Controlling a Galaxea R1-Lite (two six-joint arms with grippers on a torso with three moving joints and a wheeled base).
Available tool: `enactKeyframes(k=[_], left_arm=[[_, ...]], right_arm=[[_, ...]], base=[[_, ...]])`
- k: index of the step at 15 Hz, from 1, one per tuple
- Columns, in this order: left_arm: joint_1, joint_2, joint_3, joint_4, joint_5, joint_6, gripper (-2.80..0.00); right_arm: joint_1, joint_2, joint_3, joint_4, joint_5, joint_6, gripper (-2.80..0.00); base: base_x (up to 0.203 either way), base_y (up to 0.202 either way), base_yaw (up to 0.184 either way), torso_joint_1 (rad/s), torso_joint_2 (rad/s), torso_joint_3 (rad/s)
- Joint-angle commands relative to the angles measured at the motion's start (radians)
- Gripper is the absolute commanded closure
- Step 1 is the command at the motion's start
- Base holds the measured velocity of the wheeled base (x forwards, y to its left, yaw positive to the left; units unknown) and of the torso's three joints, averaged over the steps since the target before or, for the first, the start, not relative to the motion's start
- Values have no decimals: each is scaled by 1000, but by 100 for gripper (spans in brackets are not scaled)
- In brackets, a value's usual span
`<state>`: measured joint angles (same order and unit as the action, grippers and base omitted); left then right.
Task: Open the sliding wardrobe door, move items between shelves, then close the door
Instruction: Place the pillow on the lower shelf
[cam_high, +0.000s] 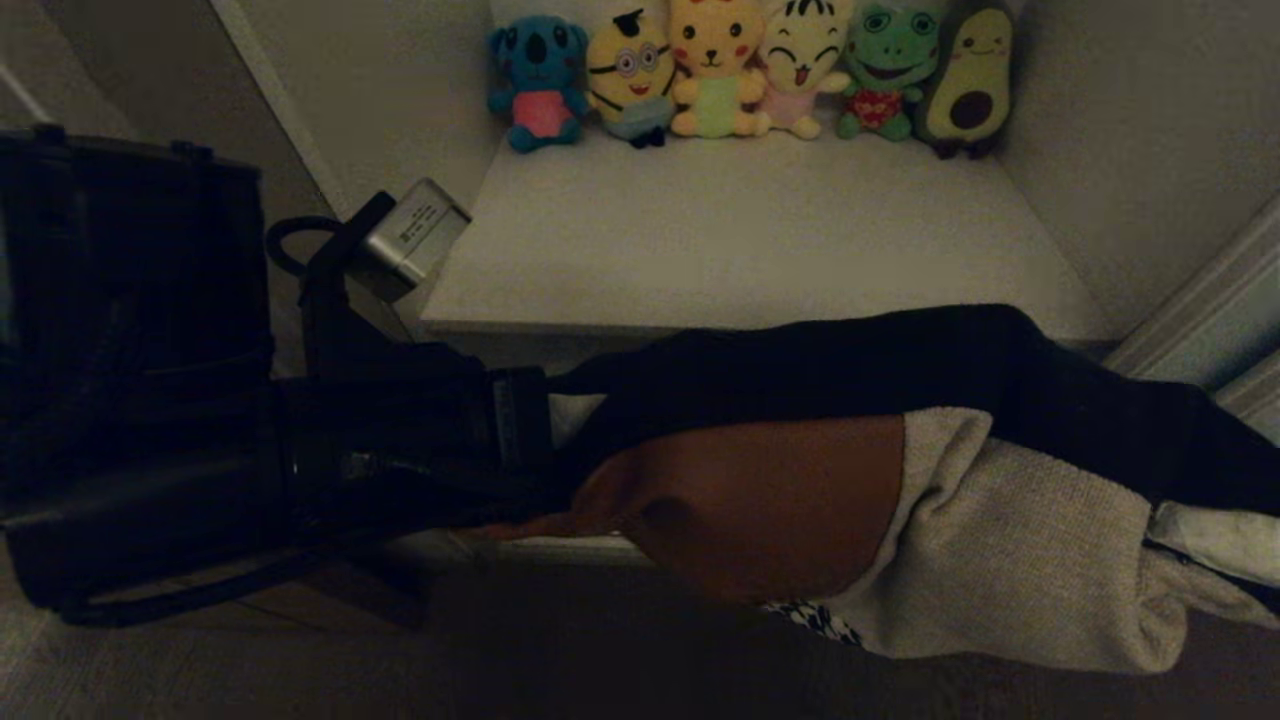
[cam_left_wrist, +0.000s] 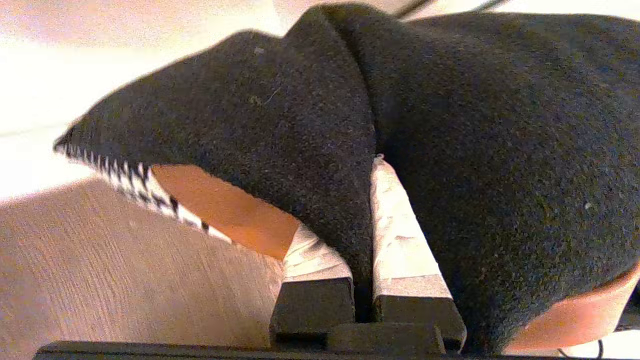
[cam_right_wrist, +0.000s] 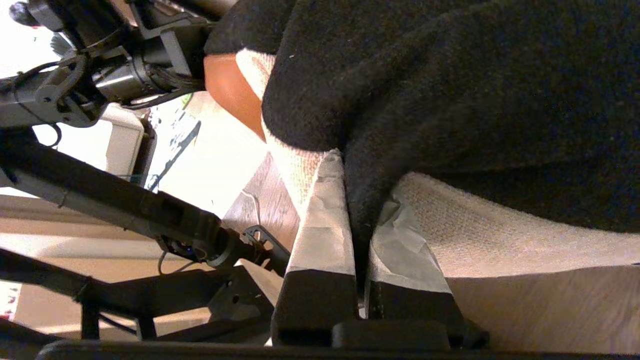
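Both claws carry the stack of folded garments in front of the open wardrobe, near edge of the shelf (cam_high: 740, 240). The left claw (cam_left_wrist: 362, 220) is pressed together on a fold of the black garment (cam_left_wrist: 500, 150); the left arm comes in from the left in the head view, its tip buried in the pile. The right claw (cam_right_wrist: 357, 210) is also pinching black cloth, with the pale knit (cam_right_wrist: 500, 225) lying against one taped finger; of this arm only a pale taped finger can be seen in the head view, on the clothes at the right edge.

The stack hangs between the two claws, apparently above the floor and just near of the shelf's front edge: black garment on top, draped across toward the right, rust-brown garment (cam_high: 760, 500) below it on the left, pale knit lower right, sagging. A black-and-white patterned edge (cam_high: 815, 620) peeks out underneath.

A row of plush toys (cam_high: 750, 70) sits at the far back of the shelf, well apart from the pile. The sliding door is not clearly in view; only a pale framed edge shows at far right.

Step in hand, as I read it: carrying the pile to a shelf. To do it well:
- keep both claws level and move them together, or the sagging knit slips out
- lift the low edge clear of the shelf lip before pushing in
- set down short of the toys
- release only once the pile rests flat.
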<state>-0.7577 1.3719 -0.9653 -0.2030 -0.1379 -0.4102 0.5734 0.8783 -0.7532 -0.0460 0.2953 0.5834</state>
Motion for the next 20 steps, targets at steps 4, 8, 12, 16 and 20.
enactKeyframes(k=[4,8,12,16,20], left_arm=[[0,21,3,-35,14,-4,0],[1,12,26,-42,23,-5,0],[0,13,36,-42,23,-4,0],[1,12,33,-41,22,-5,0],[0,22,36,-41,21,-5,0]], right_arm=[[0,-1,2,-1,2,3,0],[0,1,5,0,4,3,0],[0,4,17,-15,4,1,0],[0,-1,27,-17,4,0,0],[0,-4,44,-18,4,-4,0]], base=[[-73,0,0,0,0,1],[0,0,0,0,0,0],[0,0,0,0,0,0],[0,0,0,1,1,-16],[0,0,0,4,4,-160]])
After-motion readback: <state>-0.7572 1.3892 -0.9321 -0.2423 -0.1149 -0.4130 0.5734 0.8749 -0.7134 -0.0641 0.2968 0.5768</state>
